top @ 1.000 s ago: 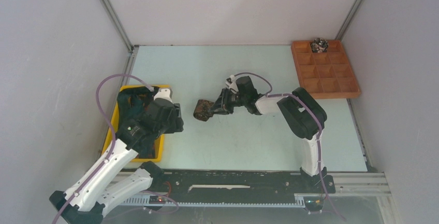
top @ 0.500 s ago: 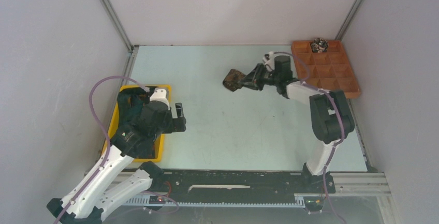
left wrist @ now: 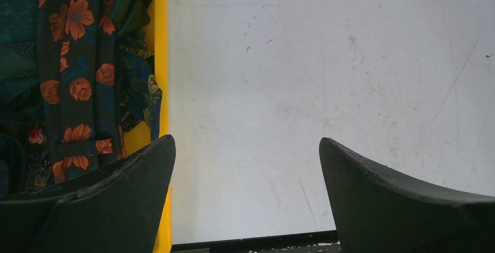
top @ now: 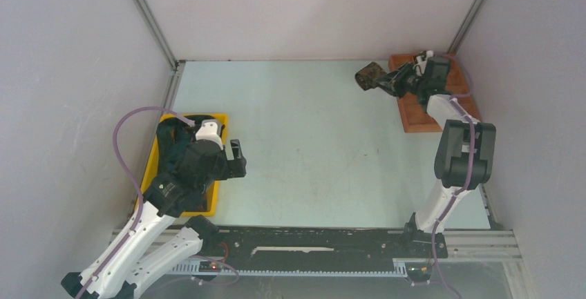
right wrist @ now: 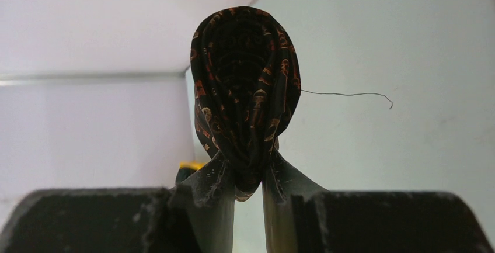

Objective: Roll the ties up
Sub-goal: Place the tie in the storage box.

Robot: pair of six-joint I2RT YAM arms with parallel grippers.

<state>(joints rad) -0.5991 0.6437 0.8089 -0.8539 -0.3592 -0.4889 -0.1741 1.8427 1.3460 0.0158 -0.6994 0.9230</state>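
A rolled tie (top: 368, 76), a dark coil with orange-brown pattern, hangs in the air at the far right, just left of the orange compartment tray (top: 417, 114). My right gripper (top: 381, 81) is shut on it. In the right wrist view the coil (right wrist: 245, 83) stands up between the fingers, pinched at its lower end by the gripper (right wrist: 248, 168). More ties (left wrist: 76, 78), dark green-blue with orange flowers, lie piled in the yellow bin (left wrist: 160, 60). My left gripper (top: 240, 159) hovers open beside that bin's right rim (top: 220, 117), over bare table, with nothing between its fingers (left wrist: 246, 142).
The right arm covers much of the orange tray's far end. A thin loose thread (right wrist: 350, 94) trails from the coil. White enclosure walls stand close on the left, back and right. The black rail (top: 311, 240) runs along the near edge.
The right arm carried the rolled tie from mid-table up and right to the orange tray's left edge. The left gripper opened wide and drew back slightly beside the yellow bin.
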